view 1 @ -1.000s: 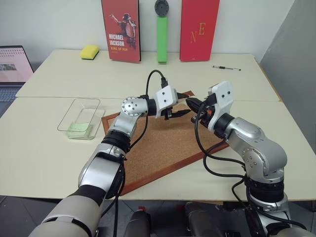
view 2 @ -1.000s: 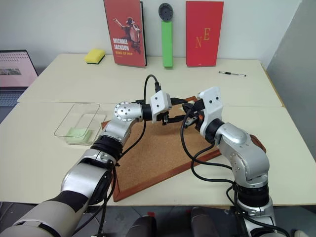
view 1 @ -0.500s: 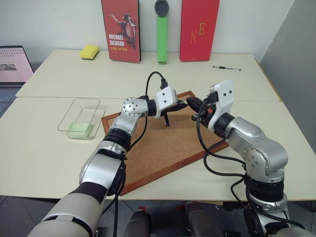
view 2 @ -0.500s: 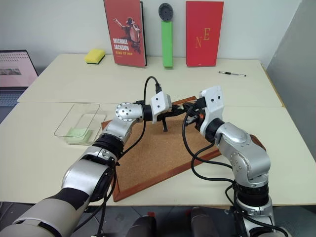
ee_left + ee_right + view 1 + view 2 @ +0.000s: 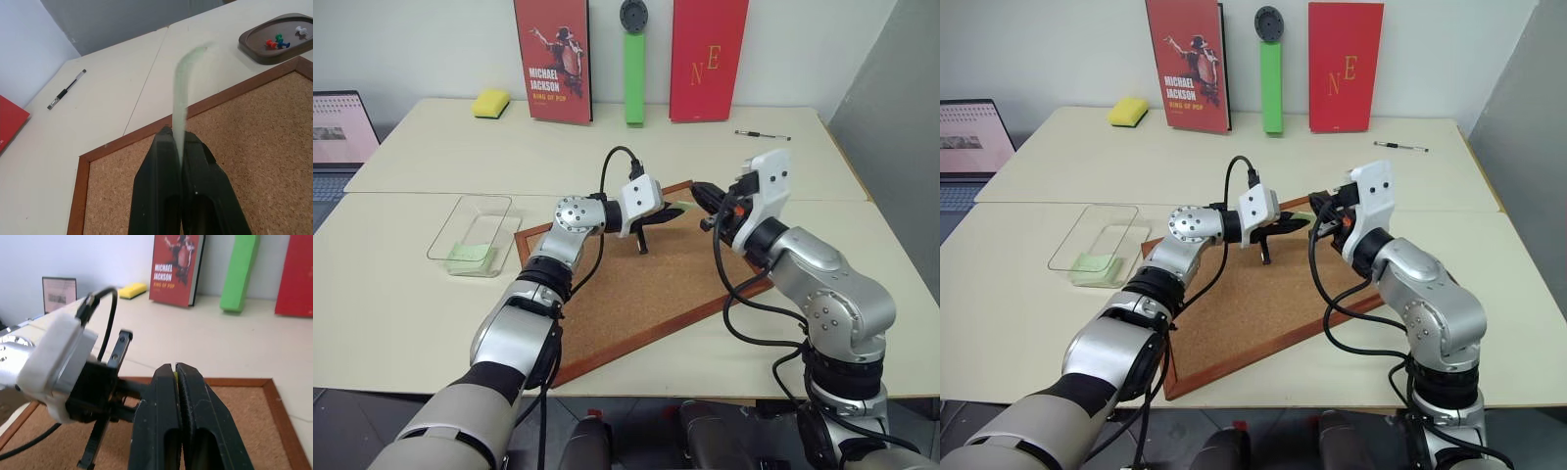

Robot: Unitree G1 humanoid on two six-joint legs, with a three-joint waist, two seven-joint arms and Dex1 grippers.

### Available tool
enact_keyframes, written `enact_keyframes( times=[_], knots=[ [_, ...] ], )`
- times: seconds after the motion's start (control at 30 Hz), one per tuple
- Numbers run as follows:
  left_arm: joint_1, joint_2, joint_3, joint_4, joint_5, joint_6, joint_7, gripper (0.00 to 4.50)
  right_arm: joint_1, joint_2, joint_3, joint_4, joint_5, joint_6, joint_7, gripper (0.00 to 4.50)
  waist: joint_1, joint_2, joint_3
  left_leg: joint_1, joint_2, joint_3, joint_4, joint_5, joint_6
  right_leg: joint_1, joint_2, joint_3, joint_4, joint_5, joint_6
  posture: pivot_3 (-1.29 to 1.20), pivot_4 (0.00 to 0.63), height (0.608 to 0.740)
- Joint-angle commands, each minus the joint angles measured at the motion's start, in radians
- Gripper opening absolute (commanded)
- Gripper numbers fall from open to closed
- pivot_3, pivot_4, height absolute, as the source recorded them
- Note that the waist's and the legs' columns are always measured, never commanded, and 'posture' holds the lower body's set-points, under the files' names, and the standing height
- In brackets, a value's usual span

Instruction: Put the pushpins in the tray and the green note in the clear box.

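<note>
A pale green note (image 5: 183,93) stands pinched between the closed fingers of the left gripper (image 5: 177,142), curling up over the far corner of a cork board (image 5: 646,289). The left wrist view alone shows a brown tray (image 5: 274,41) on the table (image 5: 431,304) just past the board's frame, with four pushpins (image 5: 279,41) in it: one red, one green, one blue, one white. That same view catches a black pen (image 5: 66,89) near the table's far edge. The right gripper (image 5: 697,193) hovers just beside the left one above the board's far corner, its jaws pressed together; a speck of yellow-green shows at the tips in the right wrist view, too small to tell what it is. From the head camera, a clear box (image 5: 475,233) sits beside the board's left corner, and a second pale green slip (image 5: 470,257) lies in its near end. Along the table's far edge stand two red books (image 5: 553,59), a green bar (image 5: 634,78) and a yellow sponge (image 5: 490,103). A laptop (image 5: 337,137) rests at the left edge.
</note>
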Motion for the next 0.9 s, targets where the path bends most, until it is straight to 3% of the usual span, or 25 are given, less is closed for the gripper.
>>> enact_keyframes(
  times=[0.03, 0.3, 0.4, 0.57, 0.9],
  knots=[
    [0.002, 0.006, 0.005, -0.037, 0.006, -0.005, 0.005, 0.00, -0.006, -0.021, -0.059, -0.082, 0.035, 0.024, -0.022, 0.00, 0.000, 0.000, 0.000, 0.000, 0.000, 0.000, 0.000, 0.000, 0.000, 0.000, 0.000, 0.000, 0.000, 0.000, 0.000, 0.00, 0.150, 0.740],
    [0.057, 0.030, 0.016, -0.150, -0.022, 0.043, -0.016, 0.00, 0.277, -0.284, -0.215, -0.227, -0.020, 0.051, 0.015, 0.00, 0.018, 0.000, 0.000, 0.000, -0.001, 0.000, 0.000, 0.000, 0.000, 0.001, -0.001, 0.000, -0.001, 0.000, 0.000, 0.00, 0.150, 0.740],
    [0.083, 0.042, 0.024, -0.216, -0.036, 0.085, -0.018, 0.00, 0.469, -0.439, -0.178, -0.218, -0.140, -0.038, 0.051, 0.00, 0.025, 0.000, 0.000, 0.000, -0.001, 0.000, 0.000, 0.000, 0.000, 0.001, -0.001, 0.000, -0.001, 0.000, 0.000, 0.00, 0.150, 0.740],
    [0.122, 0.046, 0.012, -0.327, -0.047, 0.137, -0.024, 0.00, 0.632, -0.540, -0.094, -0.120, -0.302, -0.198, 0.066, 0.00, 0.020, 0.000, 0.000, 0.002, -0.001, 0.001, 0.002, 0.000, 0.000, 0.002, 0.000, 0.002, 0.000, 0.000, 0.001, 0.00, 0.150, 0.740],
    [0.160, 0.049, 0.004, -0.424, -0.042, 0.188, -0.014, 0.00, 0.652, -0.505, -0.058, 0.048, -0.394, -0.335, 0.083, 0.00, 0.024, 0.000, 0.000, 0.003, -0.001, 0.002, 0.002, 0.001, 0.001, 0.003, 0.000, 0.003, 0.001, 0.002, 0.003, 0.00, 0.150, 0.740]
  ],
)
